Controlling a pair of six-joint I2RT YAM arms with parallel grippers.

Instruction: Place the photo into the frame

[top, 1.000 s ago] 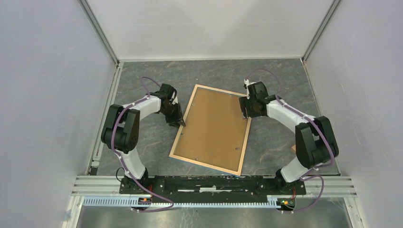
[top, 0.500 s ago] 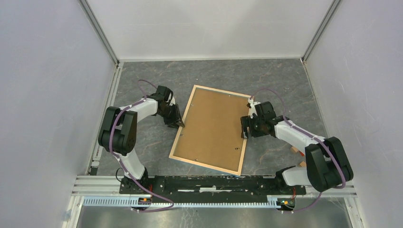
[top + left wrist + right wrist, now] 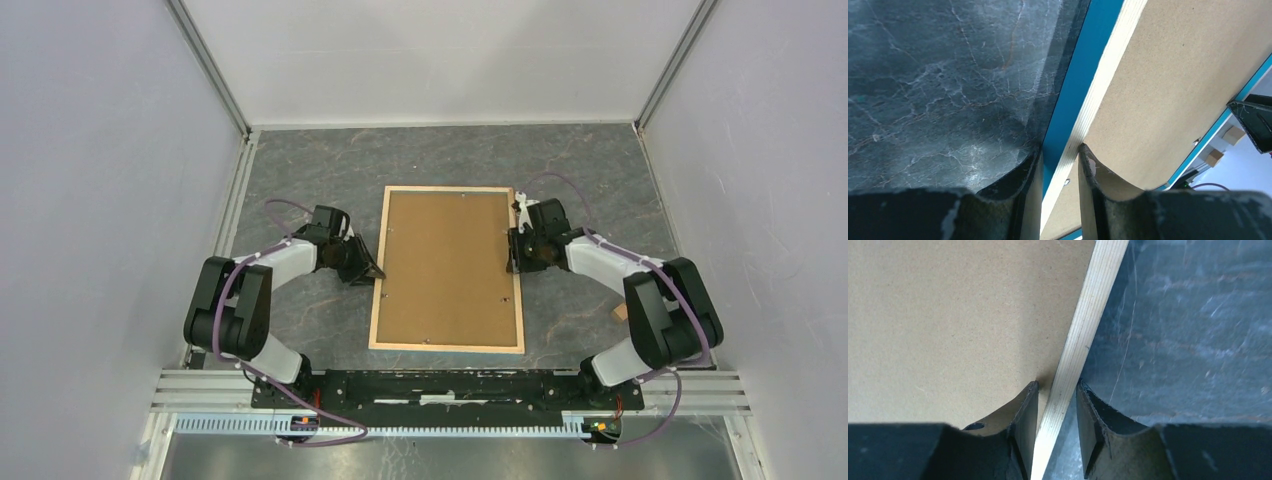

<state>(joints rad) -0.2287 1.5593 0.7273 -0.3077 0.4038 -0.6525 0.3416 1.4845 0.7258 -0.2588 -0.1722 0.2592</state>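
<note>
The frame lies back up and square to the table, its light wood rim around a brown backing board. My left gripper is shut on the left rim. In the left wrist view the blue side and the wood rim pass between its fingers, and that edge rests on the table. At the right rim is my right gripper. In the right wrist view the wood rim crosses aslant between its fingers, which are loosely open around it. The photo is hidden.
A small wooden block lies on the dark marbled table behind the right arm. Grey walls enclose the table on three sides. The arm bases sit on the black bar at the near edge.
The frame has swung from tilted to square with the table. Both grippers moved with its edges. The right jaws narrowed around the right rim.
</note>
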